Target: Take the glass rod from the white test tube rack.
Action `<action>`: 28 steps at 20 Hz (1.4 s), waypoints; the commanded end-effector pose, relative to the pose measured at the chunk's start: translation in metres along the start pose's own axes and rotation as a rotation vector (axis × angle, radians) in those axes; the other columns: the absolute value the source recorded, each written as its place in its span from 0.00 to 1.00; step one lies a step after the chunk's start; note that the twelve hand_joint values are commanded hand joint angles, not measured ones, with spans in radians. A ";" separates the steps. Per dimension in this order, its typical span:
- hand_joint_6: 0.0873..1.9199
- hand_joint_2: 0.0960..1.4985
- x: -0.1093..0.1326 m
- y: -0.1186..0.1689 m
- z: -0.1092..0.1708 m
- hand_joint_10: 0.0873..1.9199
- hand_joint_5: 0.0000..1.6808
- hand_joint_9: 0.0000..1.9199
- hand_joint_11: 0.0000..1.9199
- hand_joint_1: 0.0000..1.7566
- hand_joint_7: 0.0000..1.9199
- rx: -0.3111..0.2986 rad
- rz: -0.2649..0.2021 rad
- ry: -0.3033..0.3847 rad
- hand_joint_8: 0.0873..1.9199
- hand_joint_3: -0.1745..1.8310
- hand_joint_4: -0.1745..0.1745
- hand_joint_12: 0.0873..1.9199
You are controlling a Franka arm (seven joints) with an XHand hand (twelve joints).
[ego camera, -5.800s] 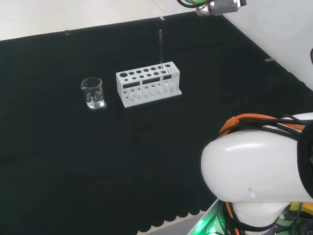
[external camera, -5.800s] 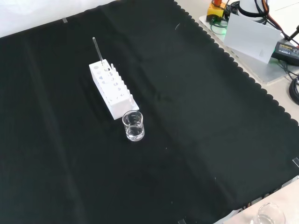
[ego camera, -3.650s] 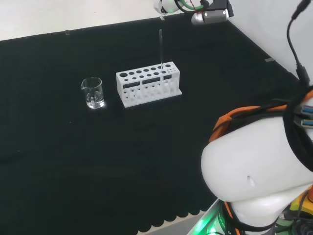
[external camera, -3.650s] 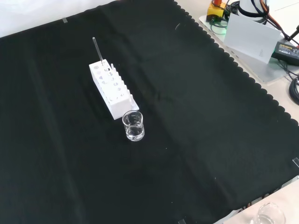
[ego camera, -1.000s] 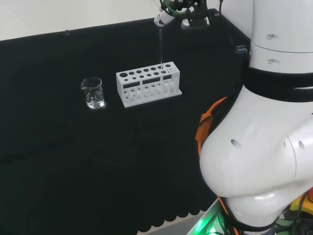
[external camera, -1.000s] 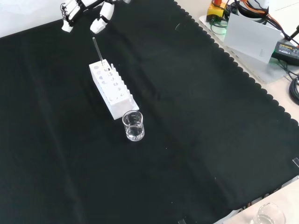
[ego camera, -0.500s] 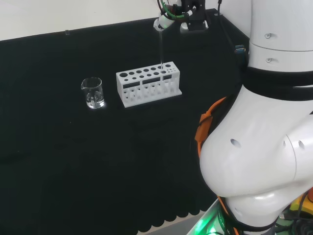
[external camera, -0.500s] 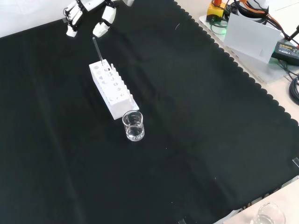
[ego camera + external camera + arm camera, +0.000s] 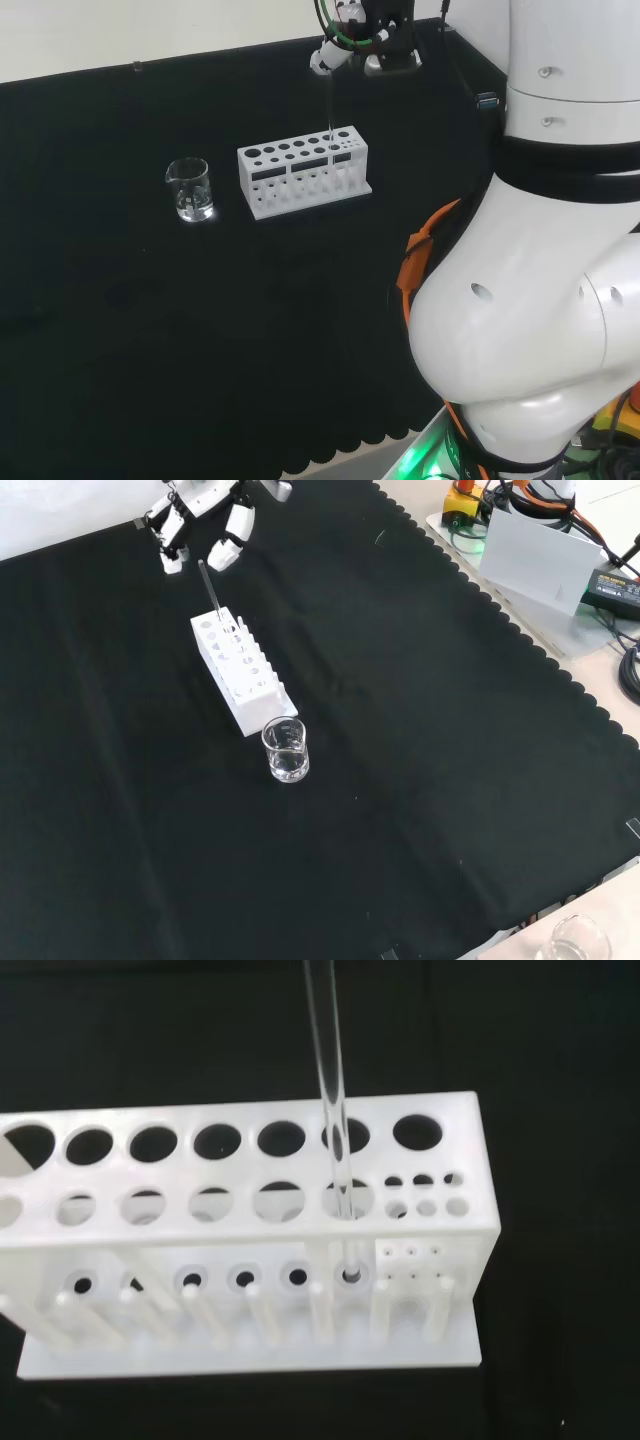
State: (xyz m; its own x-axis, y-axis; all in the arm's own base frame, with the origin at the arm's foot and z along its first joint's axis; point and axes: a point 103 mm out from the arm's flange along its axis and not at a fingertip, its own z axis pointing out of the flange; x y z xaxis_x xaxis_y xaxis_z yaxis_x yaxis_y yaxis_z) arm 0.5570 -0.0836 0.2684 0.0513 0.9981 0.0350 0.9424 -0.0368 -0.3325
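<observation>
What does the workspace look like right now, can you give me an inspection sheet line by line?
Surface: black cloth covers the bench, scalloped at its edge.
Job's things: glass rod stands upright in the white test tube rack, in a hole near the rack's right end in the head view.
Clutter: small glass beaker left of the rack in the head view; another clear vessel off the cloth at the front view's bottom edge.
Hand: the hand hovers at the rod's top, fingers spread to either side, not closed on it.
Cables: black cables beside the cloth, front view's right.
Surroundings: white panel beyond the cloth.
</observation>
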 end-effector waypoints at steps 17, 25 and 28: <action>0.45 0.62 0.000 0.007 0.013 0.32 0.26 0.57 0.33 0.38 0.21 0.017 -0.025 0.000 0.35 0.33 0.46 0.64; 0.48 0.62 -0.001 0.010 0.015 0.31 0.29 0.61 0.43 0.42 0.23 0.003 -0.029 0.009 0.36 0.35 0.42 0.61; 0.49 0.64 -0.002 0.011 0.015 0.30 0.28 0.63 0.49 0.42 0.23 0.001 -0.025 0.011 0.36 0.36 0.41 0.58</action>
State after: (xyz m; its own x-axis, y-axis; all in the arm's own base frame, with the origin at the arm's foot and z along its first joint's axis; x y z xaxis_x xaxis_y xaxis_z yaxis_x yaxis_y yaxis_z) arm 0.5621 -0.0842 0.2512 0.0283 0.9983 0.0518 0.9422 -0.0094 -0.3350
